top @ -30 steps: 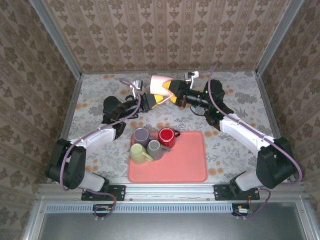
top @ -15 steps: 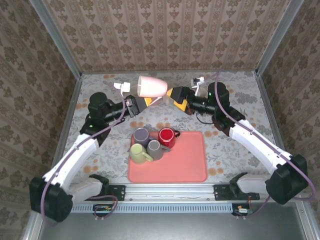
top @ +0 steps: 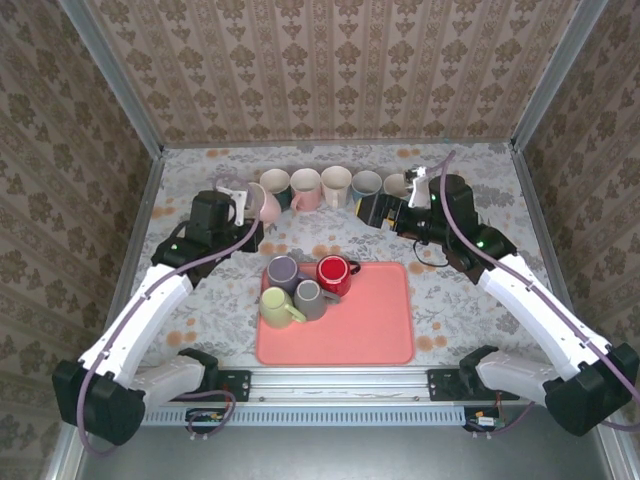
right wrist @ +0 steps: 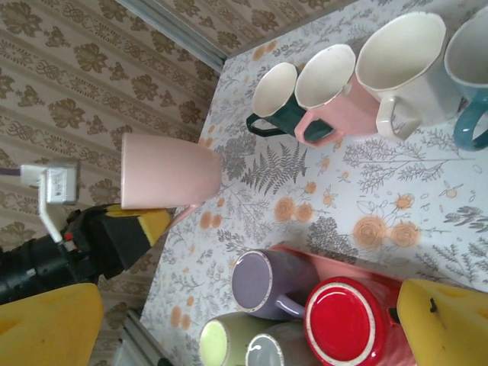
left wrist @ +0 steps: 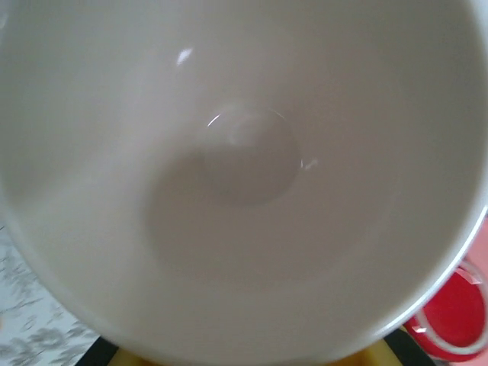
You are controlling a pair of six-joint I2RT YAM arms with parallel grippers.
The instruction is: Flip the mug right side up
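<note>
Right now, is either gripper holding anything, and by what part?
Left gripper grips the mug by its handle; right gripper is open, holding nothing.

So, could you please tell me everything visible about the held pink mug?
The pale pink mug is glossy, ceramic-looking, whitish inside, narrowing to a rounded base. It is tipped on its side, mouth toward the left arm, clamped in the left hand, beside but apart from the row of upright mugs.
</note>
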